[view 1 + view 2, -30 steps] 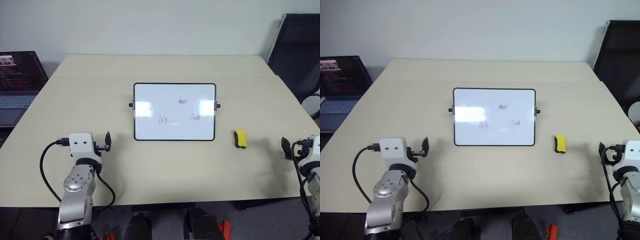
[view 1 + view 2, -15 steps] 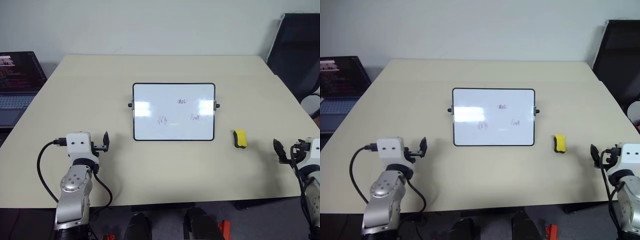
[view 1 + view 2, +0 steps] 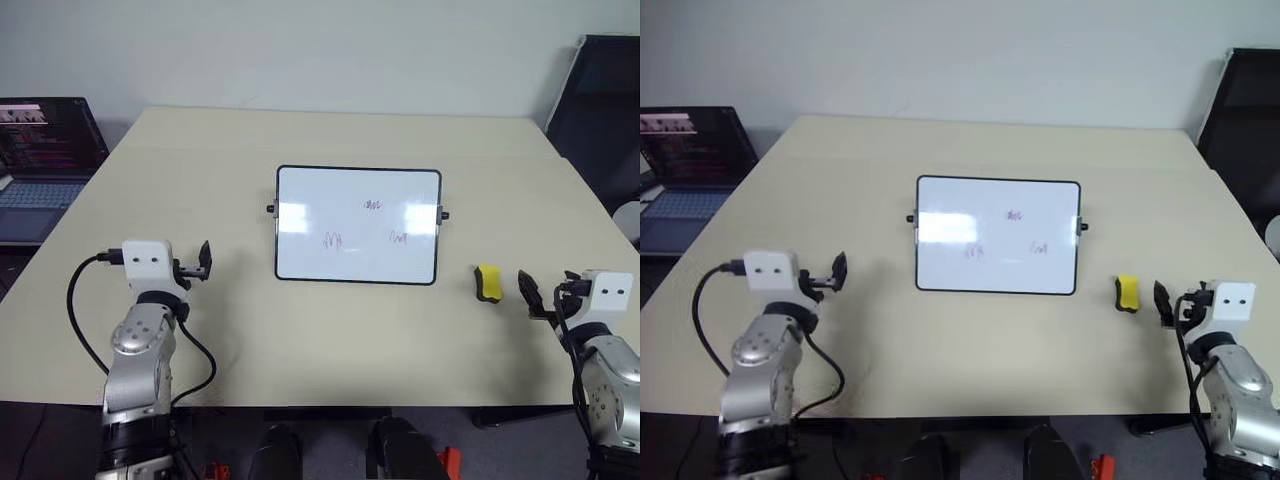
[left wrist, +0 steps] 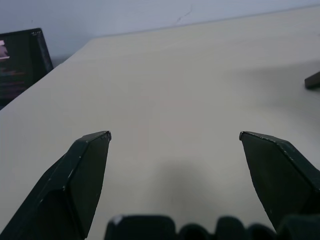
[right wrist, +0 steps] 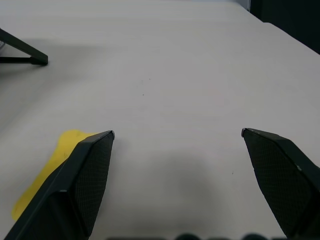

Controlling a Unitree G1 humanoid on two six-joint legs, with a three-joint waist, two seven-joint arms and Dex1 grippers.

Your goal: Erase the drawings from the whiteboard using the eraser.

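Note:
The whiteboard stands in the middle of the table, black-framed with a small knob on each short side. Three small purple-red drawings mark its surface. The yellow eraser lies on the table just right of the board. My right gripper hovers level and open close to the eraser's right side; in the right wrist view the eraser sits beside one of its fingers, outside the gap. My left gripper is open over bare table left of the board, holding nothing.
An open laptop stands off the table's far left corner. A black chair stands at the right beyond the table edge. Bare beige table stretches between the board and the near edge.
The camera has shifted slightly. My right gripper has moved left, closer to the eraser. My left gripper has risen a little and drifted away from the board. Board and eraser are as before.

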